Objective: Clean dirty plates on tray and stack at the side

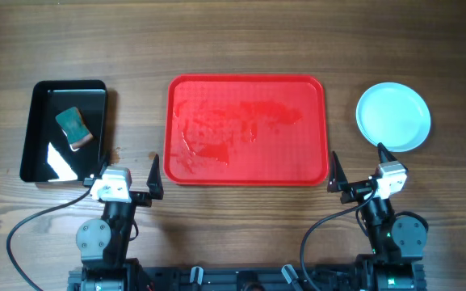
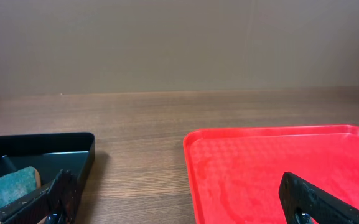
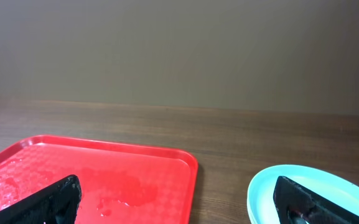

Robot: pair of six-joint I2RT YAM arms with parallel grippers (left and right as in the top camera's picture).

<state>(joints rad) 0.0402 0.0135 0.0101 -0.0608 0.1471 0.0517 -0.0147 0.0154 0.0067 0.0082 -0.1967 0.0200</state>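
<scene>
The red tray lies at the table's middle, with only wet streaks and puddles on it. A round pale mint-white plate sits on the wood to the tray's right; whether more plates lie stacked under it I cannot tell. My left gripper hovers open near the tray's front left corner, with nothing between its fingers. By the front right corner my right gripper is open and empty too, one finger over the plate's near edge. Both wrist views show the tray.
A glossy black tray stands at the left and holds a teal sponge with a brown underside. It also shows in the left wrist view, the black tray around the sponge. Bare wood separates tray and plate.
</scene>
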